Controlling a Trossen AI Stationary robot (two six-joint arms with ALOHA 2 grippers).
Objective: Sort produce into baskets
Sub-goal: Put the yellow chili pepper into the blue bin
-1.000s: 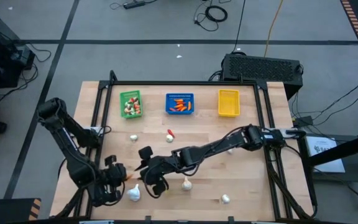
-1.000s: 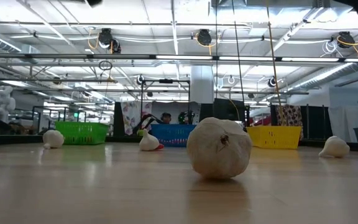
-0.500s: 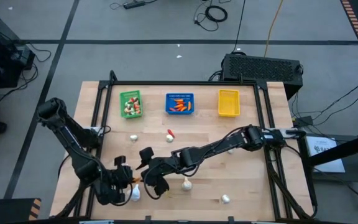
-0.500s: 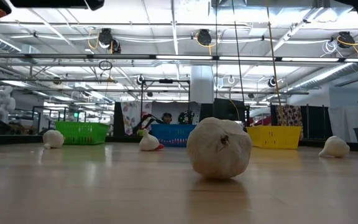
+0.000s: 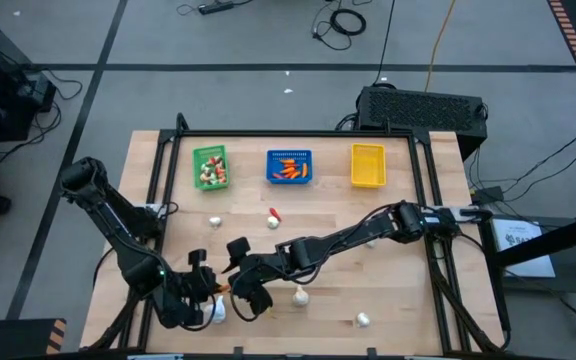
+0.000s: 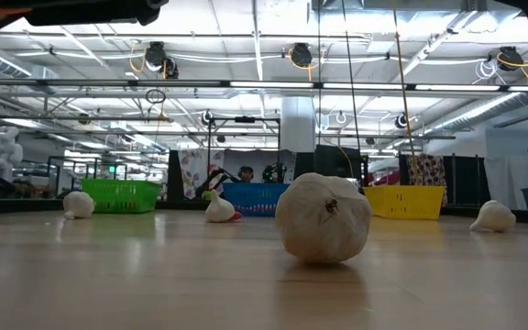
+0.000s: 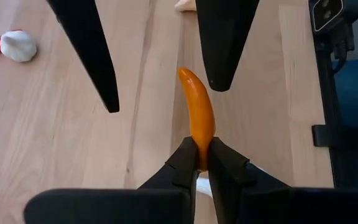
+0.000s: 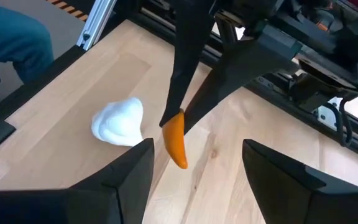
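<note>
Wood counter (image 5: pixel 398 290), baskets (image 5: pixel 289 167) along far edge. Left gripper (image 7: pixel 202 163) pinches orange pepper (image 7: pixel 199 116) by one end, raised near front-left — handover pose. Right gripper (image 8: pixel 194 165) open, fingers straddling pepper tip. Garlic (image 8: pixel 119 121) just beside.

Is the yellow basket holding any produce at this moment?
No, in the high view the yellow basket shows only its bare yellow floor.

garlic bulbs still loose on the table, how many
6: one below the green basket, one beside a red piece, one near the left gripper, one mid-front, one front right, one by the right arm. The arms may hide more.
</note>
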